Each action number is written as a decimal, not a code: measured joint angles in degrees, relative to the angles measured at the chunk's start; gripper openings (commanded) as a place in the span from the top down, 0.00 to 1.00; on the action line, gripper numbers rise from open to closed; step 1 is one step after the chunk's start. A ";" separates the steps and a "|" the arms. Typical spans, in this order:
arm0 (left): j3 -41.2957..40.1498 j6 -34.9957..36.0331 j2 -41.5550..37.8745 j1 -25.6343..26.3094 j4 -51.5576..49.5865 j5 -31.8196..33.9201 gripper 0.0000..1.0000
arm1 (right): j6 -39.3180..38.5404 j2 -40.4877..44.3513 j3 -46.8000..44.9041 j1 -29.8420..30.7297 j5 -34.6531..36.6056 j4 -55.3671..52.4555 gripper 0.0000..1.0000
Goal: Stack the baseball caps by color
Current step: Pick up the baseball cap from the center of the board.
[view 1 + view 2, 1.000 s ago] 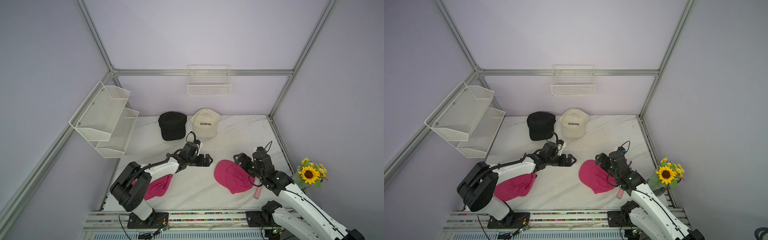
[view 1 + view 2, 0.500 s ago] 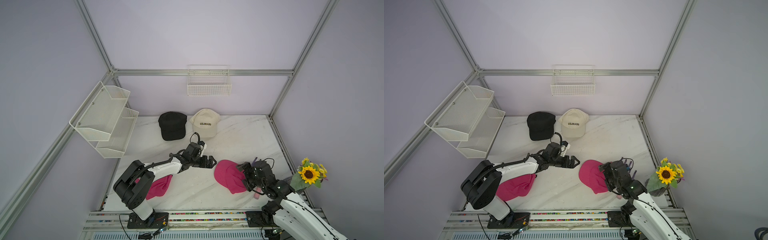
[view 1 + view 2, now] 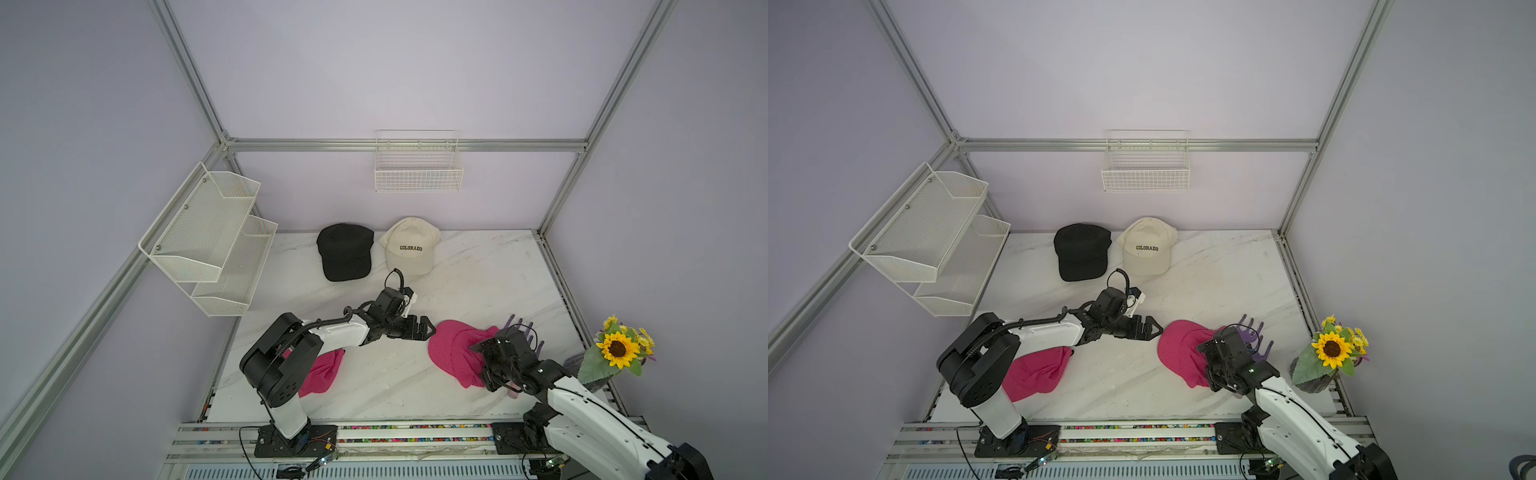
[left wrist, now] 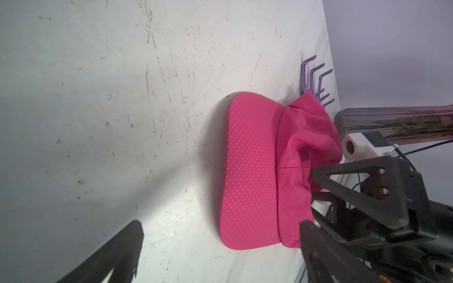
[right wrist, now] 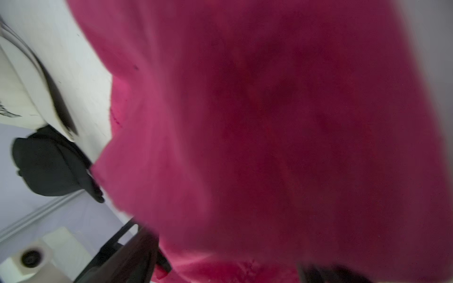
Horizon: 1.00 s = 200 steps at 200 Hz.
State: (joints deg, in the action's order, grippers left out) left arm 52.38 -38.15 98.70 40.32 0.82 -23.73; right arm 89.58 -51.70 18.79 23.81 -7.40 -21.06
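Tabletop [image 3: 478,274] carries 4 caps. Pink cap A [image 3: 322,372] lies well behind L tool [image 3: 428,327], beside that arm's base, partly hidden by it. L tool: jaws wide apart, nothing in them, low over tabletop, tips aimed at brim of pink cap B [image 3: 451,353], just ahead of them, no contact. Black cap [image 3: 344,253] & cream "COLORADO" cap [image 3: 409,245] sit side by side well off to L tool's side, by back wall, brims toward the arms. R tool [image 3: 478,360]: jaws apart, tips against bunched crown of pink cap B, fabric between them. Purple pronged rack [image 3: 519,326] lies just beyond R tool, cap B's crown overlapping it. Sunflower vase [image 3: 617,348] stands near R tool's outer side, at tabletop edge
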 measured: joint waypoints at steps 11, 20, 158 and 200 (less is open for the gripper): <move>-0.04 -0.24 0.00 0.00 0.13 -0.13 0.00 | -1.92 -4.94 1.14 0.00 -0.59 3.50 0.31; -0.11 -0.33 0.00 0.00 0.57 -0.13 0.00 | -3.65 -8.85 2.84 0.00 -1.05 6.19 0.39; -10.12 -3.39 -9.46 -10.10 5.68 1.22 0.00 | -39.91 -10.43 17.92 -0.72 8.70 16.02 1.00; -10.16 -3.69 -9.46 -10.56 9.94 -3.15 0.00 | -54.88 -8.50 23.50 -1.36 8.31 15.23 1.00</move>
State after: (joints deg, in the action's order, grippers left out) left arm 42.22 -41.85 89.23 29.76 10.76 -26.87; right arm 34.70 -60.20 42.28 22.46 0.91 -5.82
